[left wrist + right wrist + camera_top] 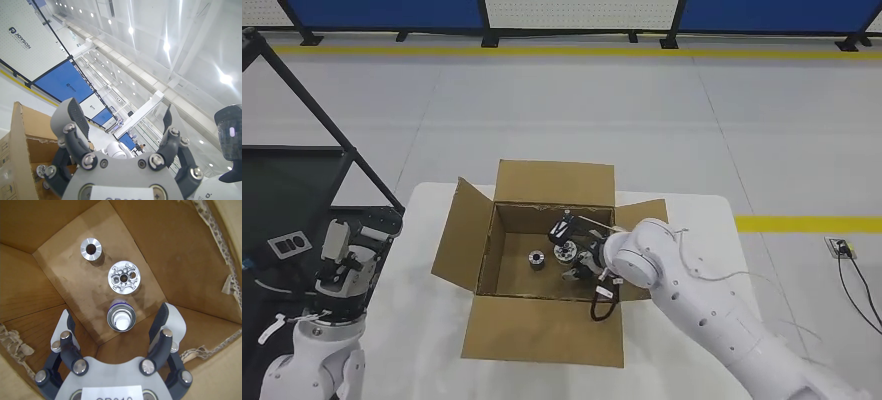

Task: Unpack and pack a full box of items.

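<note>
Box [542, 345]: set on table [412, 310], flaps folded out so the inside can be reached.
Contents: can [121, 319], disc [124, 277] and sleeve [91, 249] stood in a row on the box floor; judged not yet unpacked.
Right gripper [115, 311]: held inside box, angled down toward can, jaws spread wide, nothing gripped; can judged the next pick.
Left gripper [121, 105]: kept outside box by its left flap, tilted up toward ceiling, jaws apart, empty.

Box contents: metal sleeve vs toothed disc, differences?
The metal sleeve is a plain cylinder with one bore; the toothed disc is wider, with a notched rim and several holes. The sleeve sits farther from the spray can than the disc. Both are bare metal, bore-up on the box floor.
</note>
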### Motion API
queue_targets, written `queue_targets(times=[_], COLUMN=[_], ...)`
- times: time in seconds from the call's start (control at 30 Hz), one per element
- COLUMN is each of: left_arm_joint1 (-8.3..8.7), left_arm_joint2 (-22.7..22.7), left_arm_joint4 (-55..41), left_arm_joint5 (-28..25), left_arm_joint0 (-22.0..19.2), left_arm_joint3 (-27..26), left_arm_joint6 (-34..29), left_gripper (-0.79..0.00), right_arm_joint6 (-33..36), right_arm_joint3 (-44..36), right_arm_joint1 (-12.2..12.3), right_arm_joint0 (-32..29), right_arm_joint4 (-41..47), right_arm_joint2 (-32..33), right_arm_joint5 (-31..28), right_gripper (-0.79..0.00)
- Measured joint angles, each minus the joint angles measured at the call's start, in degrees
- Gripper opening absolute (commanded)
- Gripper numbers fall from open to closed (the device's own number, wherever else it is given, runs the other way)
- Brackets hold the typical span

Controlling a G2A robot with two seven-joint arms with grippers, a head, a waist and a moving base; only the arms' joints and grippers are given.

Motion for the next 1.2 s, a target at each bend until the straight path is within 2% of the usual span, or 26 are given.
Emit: queue_targets(times=[0.13, 0.17, 0.2, 0.23, 0.27, 0.3, 0.57, 0.63, 0.7, 0.83, 0.97, 1.2], left_arm_joint1=[0.03, 0.03, 0.04, 0.05, 0.05, 0.06, 0.15, 0.18, 0.21, 0.25, 0.27, 0.30], left_arm_joint2=[0.30, 0.36, 0.44, 0.48, 0.51, 0.53, 0.07, -0.18, -0.34, -0.37, -0.01, 1.18], left_arm_joint4=[0.04, 0.08, 0.15, 0.19, 0.21, 0.23, 0.28, 0.23, 0.21, 0.28, 0.43, 0.92], left_arm_joint5=[0.25, 0.29, 0.33, 0.37, 0.39, 0.42, 0.36, 0.37, 0.44, 0.50, 0.50, 1.12], left_arm_joint0=[-0.20, -0.27, -0.34, -0.39, -0.42, -0.46, -0.61, -0.73, -0.86, -1.12, -1.45, -2.62], left_arm_joint3=[-0.07, -0.07, -0.06, -0.06, -0.06, -0.05, -0.09, -0.24, -0.32, -0.25, 0.09, 0.81], left_arm_joint6=[-0.21, -0.21, -0.22, -0.22, -0.21, -0.19, -0.05, -0.01, 0.04, 0.09, 0.13, -0.09], left_gripper=[0.000, 0.000, 0.000, 0.000, 0.000, 0.000, 0.000, 0.000, 0.000, 0.000, 0.000, 0.000], right_arm_joint6=[0.55, 0.65, 0.66, 0.54, 0.44, 0.41, 1.86, 2.45, 2.75, 1.73, -0.15, 0.82], right_arm_joint3=[2.04, 2.42, 2.85, 3.12, 3.37, 3.70, 5.88, 6.19, 6.34, 5.55, 2.67, -10.99], right_arm_joint1=[-0.99, -1.19, -1.45, -1.63, -1.80, -2.02, -3.24, -3.53, -3.78, -3.88, -2.99, 0.28], right_arm_joint0=[0.94, 1.11, 1.31, 1.43, 1.50, 1.59, 2.44, 2.65, 2.72, 2.47, 1.19, -5.40], right_arm_joint4=[-0.24, -0.42, -0.74, -0.97, -1.16, -1.34, -2.48, -2.93, -3.22, -3.32, -3.75, -9.53], right_arm_joint2=[-1.16, -1.38, -1.63, -1.80, -1.97, -2.16, -2.85, -2.99, -3.04, -2.38, 0.03, 6.59], right_arm_joint5=[0.20, 0.34, 0.64, 0.86, 0.96, 0.99, 1.87, 2.29, 2.49, 1.54, 0.27, 3.09], right_gripper=[0.000, -0.031, -0.086, -0.206, -0.277, -0.400, -0.539, -0.631, -0.785, -0.785, -0.785, -0.785])
